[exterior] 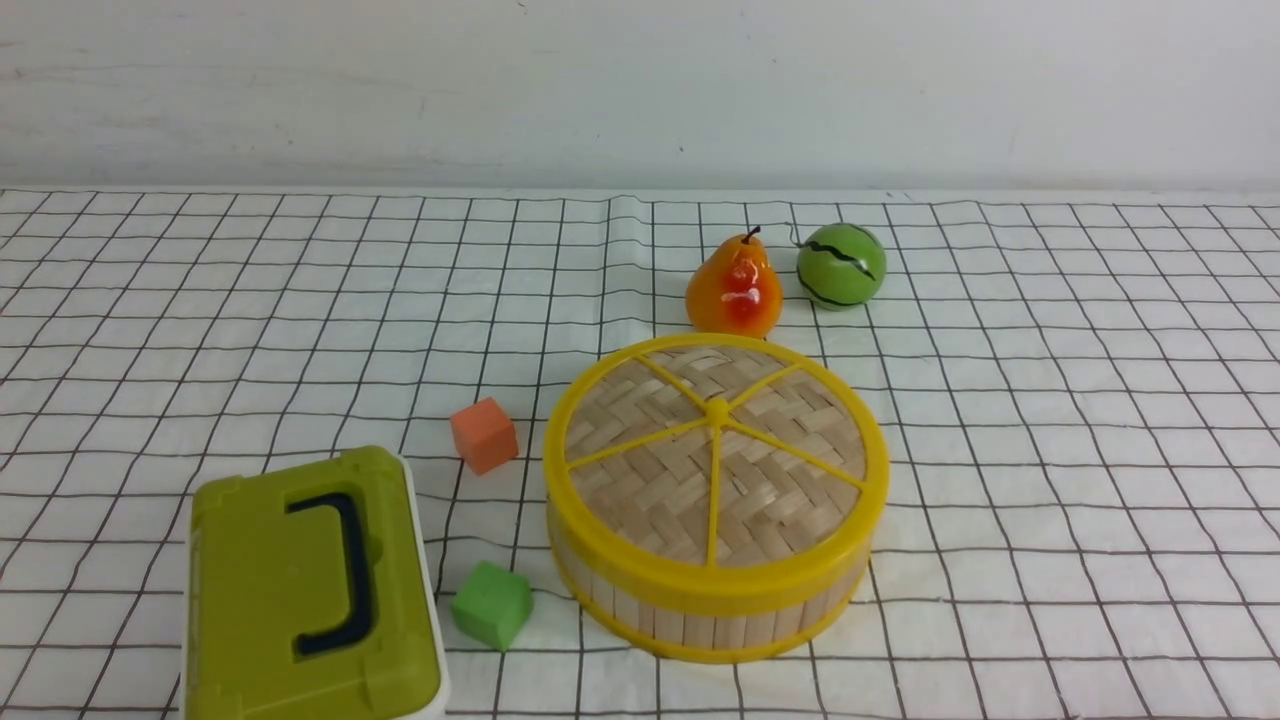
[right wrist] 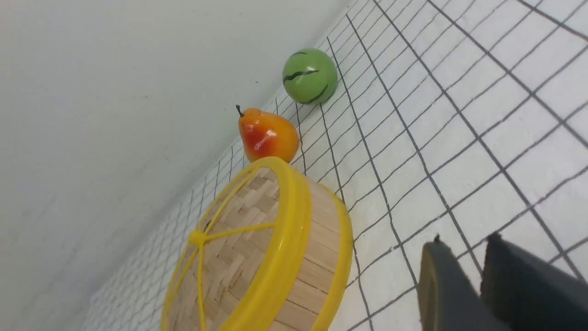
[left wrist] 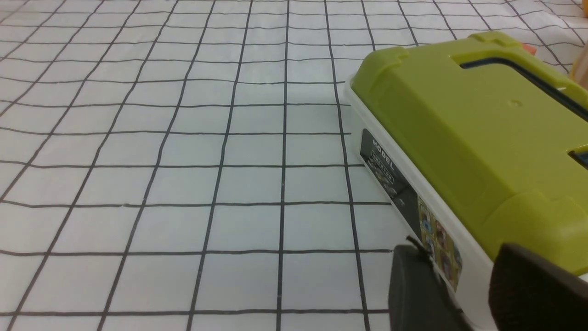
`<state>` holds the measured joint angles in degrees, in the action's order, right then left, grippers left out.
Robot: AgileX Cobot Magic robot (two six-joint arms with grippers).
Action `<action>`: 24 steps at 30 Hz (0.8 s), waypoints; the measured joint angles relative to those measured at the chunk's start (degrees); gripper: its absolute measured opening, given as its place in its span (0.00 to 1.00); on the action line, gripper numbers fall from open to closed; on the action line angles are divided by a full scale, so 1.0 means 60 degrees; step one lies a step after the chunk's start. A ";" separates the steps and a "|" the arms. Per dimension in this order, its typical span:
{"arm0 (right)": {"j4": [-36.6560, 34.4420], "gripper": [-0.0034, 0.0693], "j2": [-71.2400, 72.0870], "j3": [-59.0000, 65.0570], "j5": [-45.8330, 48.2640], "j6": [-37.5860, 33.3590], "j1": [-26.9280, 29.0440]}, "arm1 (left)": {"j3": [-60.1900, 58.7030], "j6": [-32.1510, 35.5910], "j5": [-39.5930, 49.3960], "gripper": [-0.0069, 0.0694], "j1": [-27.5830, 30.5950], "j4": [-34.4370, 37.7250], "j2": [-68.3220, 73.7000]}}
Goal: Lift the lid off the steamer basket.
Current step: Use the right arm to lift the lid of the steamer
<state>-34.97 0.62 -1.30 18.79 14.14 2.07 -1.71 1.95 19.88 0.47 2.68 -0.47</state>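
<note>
The lid, woven pale bamboo with a yellow rim and spokes, sits flat on the steamer basket at the table's middle. Neither gripper shows in the front view. In the right wrist view the lid and the basket wall lie off to one side of my right gripper. Its fingers stand slightly apart over bare cloth, holding nothing and well clear of the basket. My left gripper is open beside the olive-green case, with nothing between its fingers.
The olive-green case lies at the front left. An orange cube and a green cube sit between it and the basket. A pear and a green striped ball stand just behind the basket.
</note>
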 joint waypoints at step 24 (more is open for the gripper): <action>0.2629 0.02 -0.9677 -1.0796 0.8286 -0.6161 -0.1960 | 0.0000 0.0000 0.0000 0.40 0.0000 0.0000 0.0000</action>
<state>-19.20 -57.44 -66.08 68.51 -22.82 -9.69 -1.71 1.95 19.88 0.47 2.68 -0.47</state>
